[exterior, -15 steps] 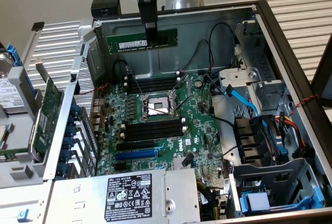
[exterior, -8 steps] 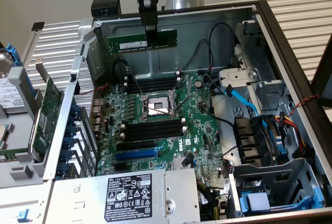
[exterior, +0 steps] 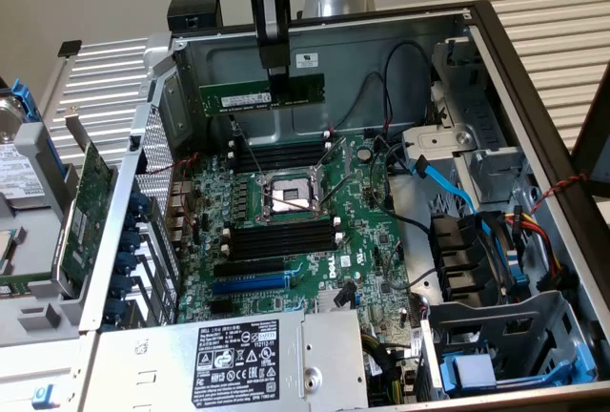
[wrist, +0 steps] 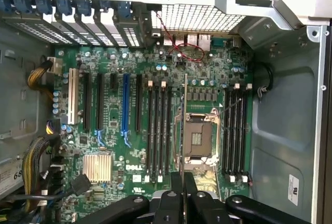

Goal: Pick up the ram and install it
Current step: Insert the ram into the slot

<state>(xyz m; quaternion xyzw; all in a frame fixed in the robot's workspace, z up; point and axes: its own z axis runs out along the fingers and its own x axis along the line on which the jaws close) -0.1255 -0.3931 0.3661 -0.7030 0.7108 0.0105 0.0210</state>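
Above the open tower case (exterior: 238,54) and its motherboard (exterior: 315,259), the ram (exterior: 238,97) hangs level in the air over the far memory slots (exterior: 281,156), close to the case's far wall. The gripper (exterior: 277,83) is clamped on its upper edge near mid-length. The stick looks light, thin and stiff, fragile at chips and contacts, so a hold on its flat faces suits it.

Open PC case (exterior: 353,64) seen two ways: exterior cam sits high and off to one side, angled down, mid-range, most of it in frame. Wrist cam looks straight down past the gripper (wrist: 184,178), closer in. Both share the motherboard (exterior: 315,269) w/ CPU socket (exterior: 289,195) and memory slots (exterior: 286,237).
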